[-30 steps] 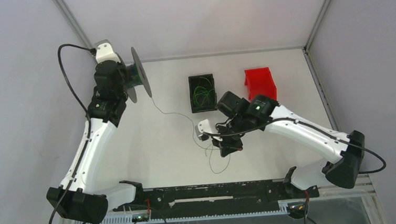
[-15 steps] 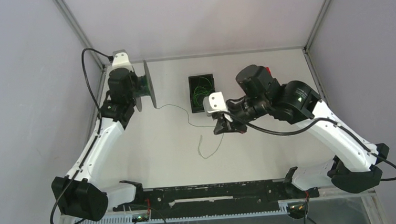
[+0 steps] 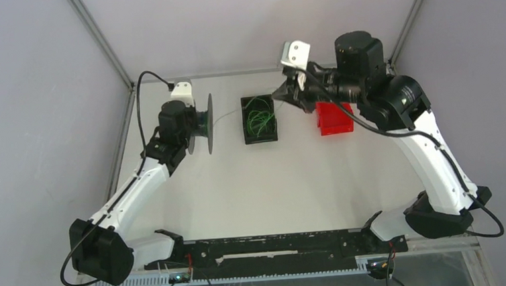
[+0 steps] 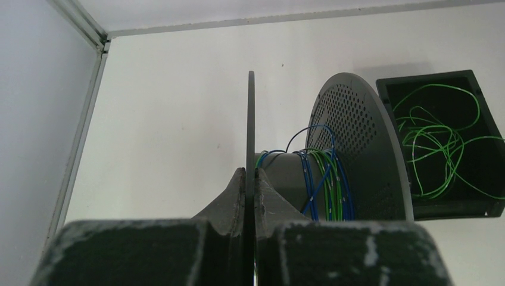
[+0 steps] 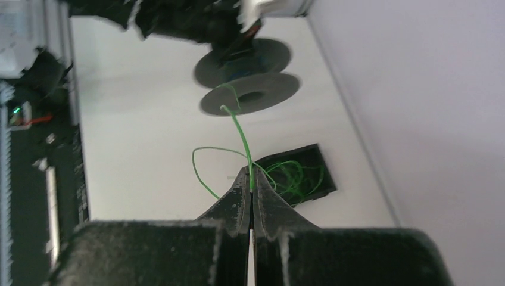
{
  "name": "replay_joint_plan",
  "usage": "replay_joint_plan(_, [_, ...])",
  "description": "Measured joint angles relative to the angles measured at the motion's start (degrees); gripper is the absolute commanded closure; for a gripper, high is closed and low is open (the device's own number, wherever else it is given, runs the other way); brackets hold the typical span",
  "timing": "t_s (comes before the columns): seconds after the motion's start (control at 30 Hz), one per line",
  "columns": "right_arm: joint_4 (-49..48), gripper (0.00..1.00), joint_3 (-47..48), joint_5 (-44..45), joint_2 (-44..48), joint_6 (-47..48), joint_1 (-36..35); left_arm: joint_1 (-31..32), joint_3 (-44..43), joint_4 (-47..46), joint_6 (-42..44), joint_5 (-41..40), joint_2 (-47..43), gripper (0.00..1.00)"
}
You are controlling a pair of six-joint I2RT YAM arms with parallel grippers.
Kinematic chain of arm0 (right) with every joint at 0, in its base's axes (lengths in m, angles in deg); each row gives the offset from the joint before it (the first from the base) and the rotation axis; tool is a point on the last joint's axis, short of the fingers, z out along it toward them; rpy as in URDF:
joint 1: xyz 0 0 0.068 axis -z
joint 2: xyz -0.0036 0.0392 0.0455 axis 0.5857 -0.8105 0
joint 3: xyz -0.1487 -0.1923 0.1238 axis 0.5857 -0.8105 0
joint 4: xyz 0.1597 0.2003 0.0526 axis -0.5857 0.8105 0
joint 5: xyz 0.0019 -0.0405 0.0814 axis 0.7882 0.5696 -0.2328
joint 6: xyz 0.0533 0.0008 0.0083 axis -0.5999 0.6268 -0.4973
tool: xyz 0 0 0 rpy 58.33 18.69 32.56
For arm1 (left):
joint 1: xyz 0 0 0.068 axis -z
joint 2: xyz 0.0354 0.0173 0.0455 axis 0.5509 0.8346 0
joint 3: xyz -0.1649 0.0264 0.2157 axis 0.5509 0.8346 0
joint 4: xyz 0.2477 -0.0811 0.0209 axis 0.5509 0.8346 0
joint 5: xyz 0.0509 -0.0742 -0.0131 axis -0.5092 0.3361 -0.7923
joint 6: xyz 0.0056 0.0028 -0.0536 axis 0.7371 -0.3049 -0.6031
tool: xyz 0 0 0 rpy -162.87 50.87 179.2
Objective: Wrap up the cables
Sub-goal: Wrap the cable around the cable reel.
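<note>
My left gripper (image 4: 251,174) is shut on the near flange of a grey spool (image 4: 357,143), held up at the back left (image 3: 202,123). Blue and green cable is wound on its hub (image 4: 324,182). My right gripper (image 5: 251,179) is shut on a green cable (image 5: 238,134) that runs slack from my fingertips to the spool (image 5: 250,95). In the top view the right gripper (image 3: 280,95) is raised above the black tray (image 3: 244,123), and the cable (image 3: 228,115) runs from it to the spool.
The black tray (image 4: 473,205) holds several loose green cables (image 4: 440,149). A red bin (image 3: 334,117) stands right of it, partly under my right arm. Enclosure walls and a frame rail (image 3: 258,69) close the back.
My right gripper has lifted from the table's middle up and back to above the black tray, lifting the cable. My left arm has swung the spool rightward, toward the tray.
</note>
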Motion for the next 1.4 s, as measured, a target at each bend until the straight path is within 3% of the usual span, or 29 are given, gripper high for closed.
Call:
replay_joint_plan(0.37, [-4.66,1.00,13.38,3.82,-9.18,-3.87,6.51,3.39,3.34,-1.73,2.27,0.74,-2.99,1.00])
replay_joint_plan(0.7, [-8.28,1.00,22.43,6.47,-17.55,-5.73,10.51,5.53,4.28,-1.73,3.34,6.34,-4.81,1.00])
replay_joint_plan(1.4, [-13.84,1.00,20.57,9.88,-29.70,-7.52,18.23,5.75,4.31,1.05,2.60,22.45,-11.21,1.00])
